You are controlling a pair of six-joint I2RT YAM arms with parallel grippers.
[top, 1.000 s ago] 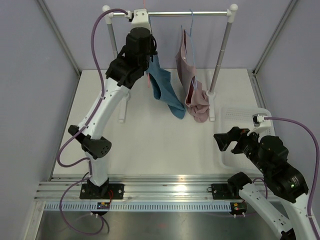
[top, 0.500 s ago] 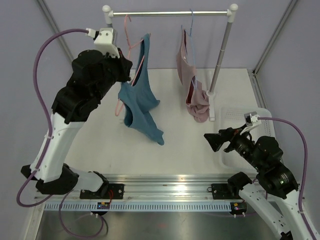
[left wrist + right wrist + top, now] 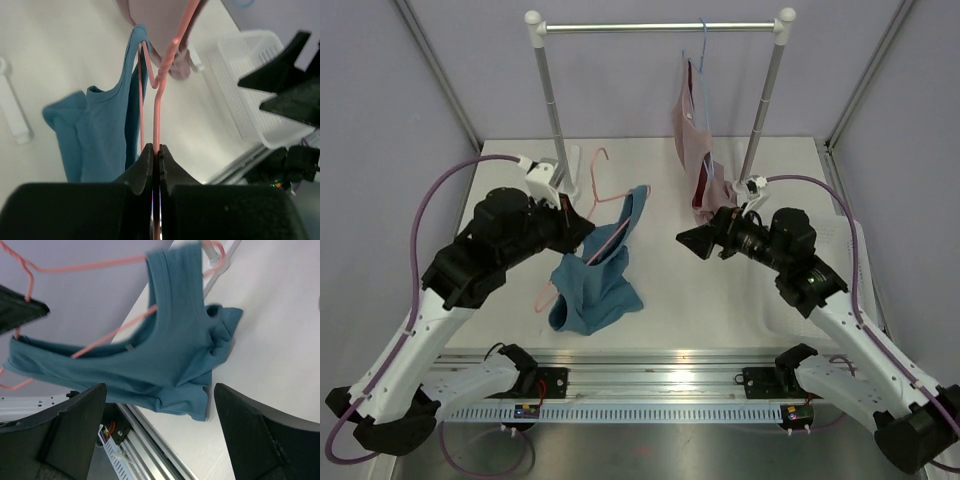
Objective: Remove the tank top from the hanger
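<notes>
1. The small teal-blue fabric tank top (image 3: 590,292) hung draped on the hanger, its hem heaped on the white table (image 3: 720,310). That dragging cloth could snag.
2. The left gripper (image 3: 156,150) was clamped tight on the thin pink wire hanger (image 3: 158,95). The slim wire could twist in that pinch.
3. The right gripper (image 3: 692,240) gaped wide and empty, facing the top. Closing might catch wire along with cloth.
4. Farther back, a dusty pink top (image 3: 695,130) hung on the metal rail (image 3: 620,27), close enough to be brushed.

The tank top (image 3: 105,130) is soft matt cloth, finely ribbed. The hanger (image 3: 156,120) is thin smooth wire (pink, slightly glossy). The rail (image 3: 660,27) is bright metal; the worktop (image 3: 670,290) is matt white.
</notes>
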